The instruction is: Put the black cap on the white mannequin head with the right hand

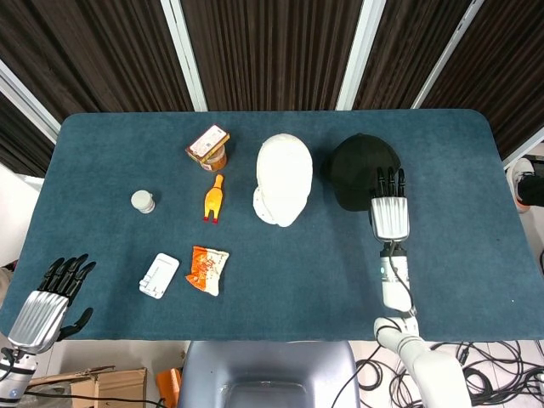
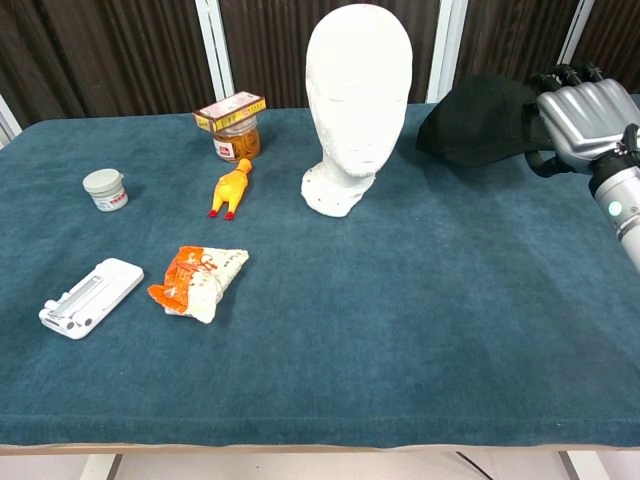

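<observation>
Right hand (image 2: 588, 112) holds black cap (image 2: 478, 118) beside mannequin head (image 2: 356, 90)

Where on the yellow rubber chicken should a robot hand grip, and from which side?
Across the narrow body of the yellow rubber chicken, from above. It lies flat and lengthwise on the table, apart from the jar, so both long sides look free.

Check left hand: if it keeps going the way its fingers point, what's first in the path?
Likely the small white jar: the left hand sits at the near table corner, fingers aimed up and inward. Depth is unclear; it may pass just beside it.
</observation>
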Tool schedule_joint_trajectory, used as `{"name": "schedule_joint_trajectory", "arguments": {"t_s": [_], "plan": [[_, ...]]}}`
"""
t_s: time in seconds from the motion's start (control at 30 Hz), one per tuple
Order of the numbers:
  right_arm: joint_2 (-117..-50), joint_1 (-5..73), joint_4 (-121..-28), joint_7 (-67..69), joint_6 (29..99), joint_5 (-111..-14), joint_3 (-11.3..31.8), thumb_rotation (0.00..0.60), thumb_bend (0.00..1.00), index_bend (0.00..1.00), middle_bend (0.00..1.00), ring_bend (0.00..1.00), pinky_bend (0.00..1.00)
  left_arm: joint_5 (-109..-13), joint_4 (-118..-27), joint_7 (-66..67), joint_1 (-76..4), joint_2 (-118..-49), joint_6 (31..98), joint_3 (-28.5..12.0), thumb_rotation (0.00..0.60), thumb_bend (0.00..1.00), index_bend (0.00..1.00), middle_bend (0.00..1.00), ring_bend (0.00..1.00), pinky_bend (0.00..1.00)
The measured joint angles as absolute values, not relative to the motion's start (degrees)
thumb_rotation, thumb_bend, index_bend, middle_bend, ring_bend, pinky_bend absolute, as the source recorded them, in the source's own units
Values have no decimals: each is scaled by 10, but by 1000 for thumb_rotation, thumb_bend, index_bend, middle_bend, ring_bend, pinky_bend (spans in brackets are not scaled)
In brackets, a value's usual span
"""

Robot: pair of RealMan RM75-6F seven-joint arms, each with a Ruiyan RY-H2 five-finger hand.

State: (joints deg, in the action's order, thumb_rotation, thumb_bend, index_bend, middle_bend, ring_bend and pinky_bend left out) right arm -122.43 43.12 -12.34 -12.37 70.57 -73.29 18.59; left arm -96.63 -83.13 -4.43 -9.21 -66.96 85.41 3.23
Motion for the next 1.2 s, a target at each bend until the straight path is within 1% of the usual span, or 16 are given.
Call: {"name": "schedule_joint_trajectory", "arguments": {"t_s": [0.1,0.13,0.17,0.2,0.3,0.33,0.37,0.4,0.43,0.5,0.57,0.63,0.73,1.0,1.2], "plan": [[-1223,437,-125,-138,690,-727,190,600,474,514,158,0,12,-965,-831,-44,-92,-670,854,32,600,369,0,0,0,0],[-1223,440,-126,-142,685,-723,192,600,477,529,178,4,37,-965,-831,-44,-92,-670,853,31,600,369,0,0,0,0],[-1222,441,-127,-143,685,-722,193,600,478,558,211,31,90,-965,-831,-45,-92,-669,854,31,600,369,0,0,0,0],[-1222,441,-128,-142,686,-722,192,600,479,577,231,53,121,-965,-831,-46,-92,-669,854,31,600,368,0,0,0,0],[-1221,440,-129,-129,697,-725,191,600,480,710,392,266,378,-965,-831,-48,-91,-668,856,31,600,369,0,0,0,0],[-1220,440,-129,-123,702,-726,190,600,480,767,461,362,496,-965,-831,-48,-91,-668,856,31,600,369,0,0,0,0],[-1220,439,-129,-118,707,-727,189,600,480,824,523,443,593,-965,-831,-49,-91,-667,857,31,600,369,0,0,0,0],[-1219,439,-129,-113,712,-729,188,600,480,861,559,487,640,-966,-831,-49,-91,-667,857,32,600,369,0,0,0,0],[-1219,438,-128,-106,720,-731,187,600,473,923,612,547,701,-967,-831,-50,-91,-667,858,32,600,369,0,0,0,0],[-1217,437,-127,-94,735,-734,185,600,445,983,667,605,765,-968,-831,-50,-90,-667,859,32,600,369,0,0,0,0],[-1215,436,-126,-75,754,-738,182,600,404,1000,698,635,825,-968,-831,-50,-90,-666,860,32,600,369,0,0,0,0],[-1212,436,-125,-58,772,-742,181,600,382,1000,711,648,866,-969,-831,-51,-90,-666,859,33,600,370,0,0,0,0],[-1205,435,-124,-39,794,-743,182,600,375,1000,720,659,884,-970,-831,-52,-90,-666,859,34,600,368,0,0,0,0],[-1177,433,-125,-4,835,-739,192,600,372,1000,731,670,891,-973,-830,-53,-91,-667,858,35,600,368,0,0,0,0],[-1148,436,-126,-1,887,-739,198,600,371,1000,736,676,893,-974,-830,-54,-93,-668,854,36,600,370,0,0,0,0]]}}
